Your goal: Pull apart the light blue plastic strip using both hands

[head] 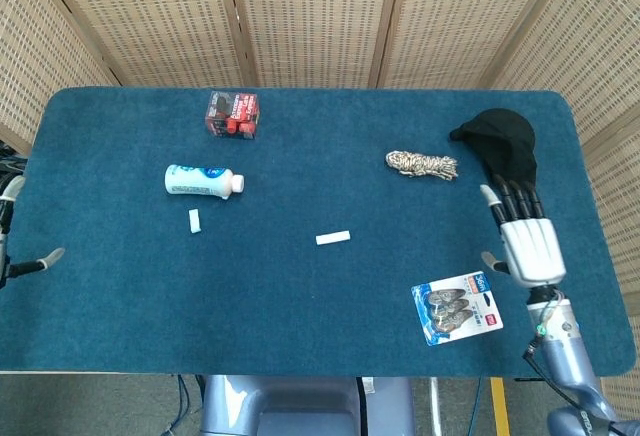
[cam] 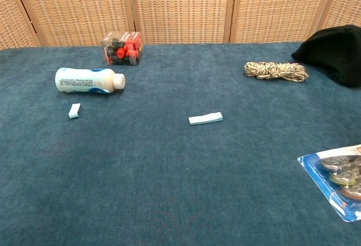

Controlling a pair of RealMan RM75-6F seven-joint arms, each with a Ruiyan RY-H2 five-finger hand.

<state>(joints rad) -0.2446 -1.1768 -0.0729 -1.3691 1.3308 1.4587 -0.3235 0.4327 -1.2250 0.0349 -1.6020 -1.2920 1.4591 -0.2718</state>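
The light blue plastic strip lies in two pieces: a longer one [head: 333, 238] mid-table and a short one [head: 194, 220] below the white bottle [head: 203, 179]. Both look light, thin and stiff, best pinched by the ends. The right hand [head: 524, 239] is spread and empty near the table's right edge; the left hand [head: 14, 236] barely shows, but it is open and empty too.

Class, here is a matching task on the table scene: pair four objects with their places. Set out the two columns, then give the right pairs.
Objects:
1. white plastic bottle
2. longer light blue plastic strip piece
3. black cloth cap
4. blue blister card of wire coils

Places:
A. near the table's middle
B. far right corner
C. near right edge
D. lying on its side, left half

Pairs: 1-D, 2-A, 3-B, 4-C
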